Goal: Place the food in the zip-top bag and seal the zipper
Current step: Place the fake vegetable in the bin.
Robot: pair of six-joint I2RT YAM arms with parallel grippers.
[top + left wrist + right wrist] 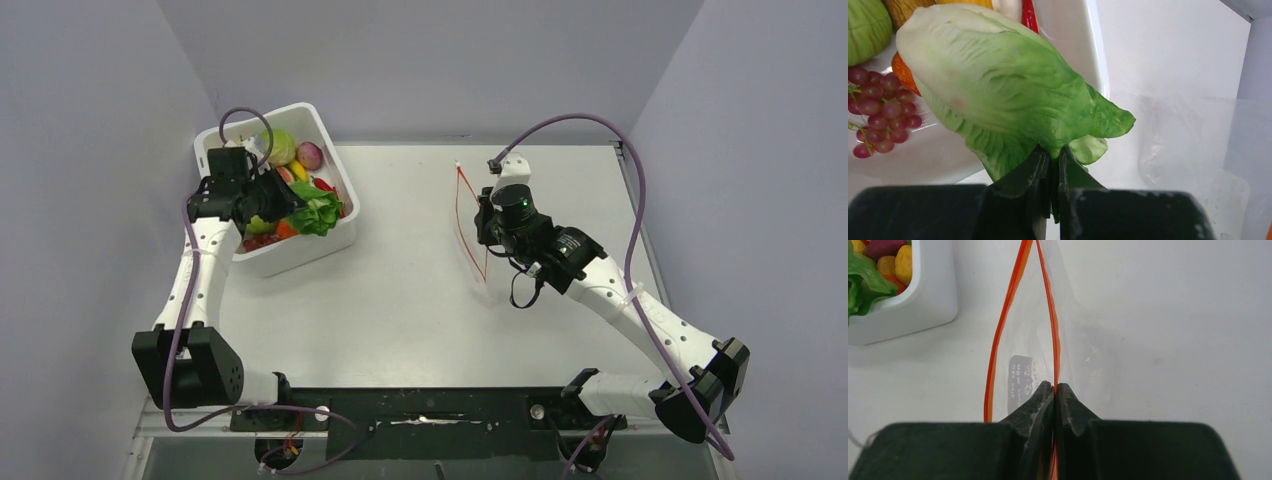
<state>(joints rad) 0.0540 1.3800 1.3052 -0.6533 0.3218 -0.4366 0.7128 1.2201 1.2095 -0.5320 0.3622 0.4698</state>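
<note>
Left pincer [1052, 153] clamped lettuce [998, 85] above tub [300, 256] | right pincer [1054, 388] pinched zip-top bag [1023, 352] by zipper [997, 340], mouth narrow | risk: thin leaf-edge grip might slip, or lettuce snag the mouth.

A pale grey table [400, 300] fills the middle, matte and evenly lit, with only soft, faint shadows on its top. Plain lavender-grey walls close it in on three sides: the back wall [430, 60] at the far edge, the left wall [80, 150] and the right wall [760, 150] rising close beside it.
</note>
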